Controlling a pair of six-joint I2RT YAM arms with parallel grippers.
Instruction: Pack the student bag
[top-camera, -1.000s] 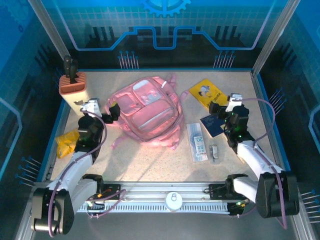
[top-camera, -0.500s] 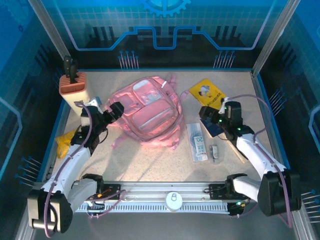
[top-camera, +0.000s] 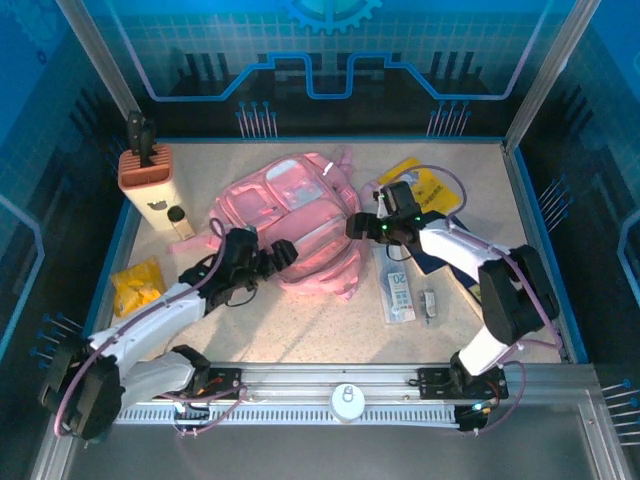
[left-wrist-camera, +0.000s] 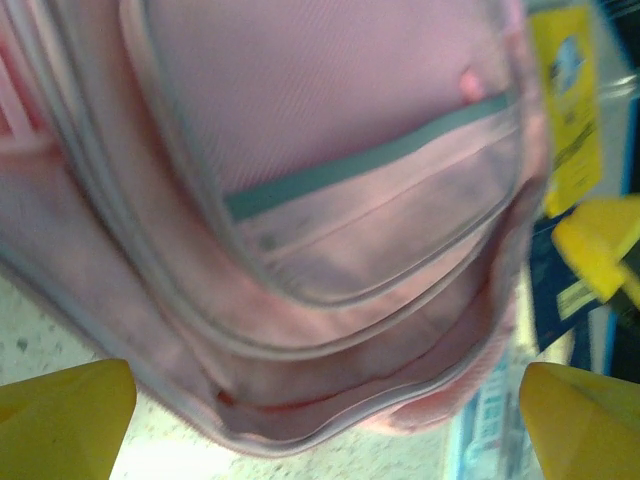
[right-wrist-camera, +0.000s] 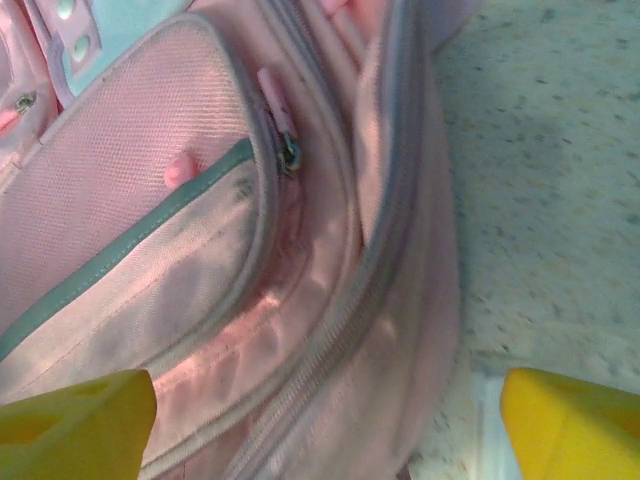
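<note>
1. A speckled beige surface, walled in by blue panels, carries the student bag. The bag lies flat near the middle, a little toward the back.
2. My left end effector hangs at the bag's near-left edge with its jaws spread wide. In the left wrist view its yellow fingertips sit in the two bottom corners, and the pink pockets lie between them.
3. My right end effector is at the bag's right edge, also spread wide. Its yellow fingertips stand on either side of a zipped seam, but I cannot tell whether they touch the fabric.
4. A pink zipper pull rests at the corner of a front pocket crossed by a grey-green band.
5. A yellow booklet lies behind my right arm, and a long clear packet lies just right of the bag.
6. An orange block stands at the far left, with a yellow pouch nearer along the left edge.
</note>
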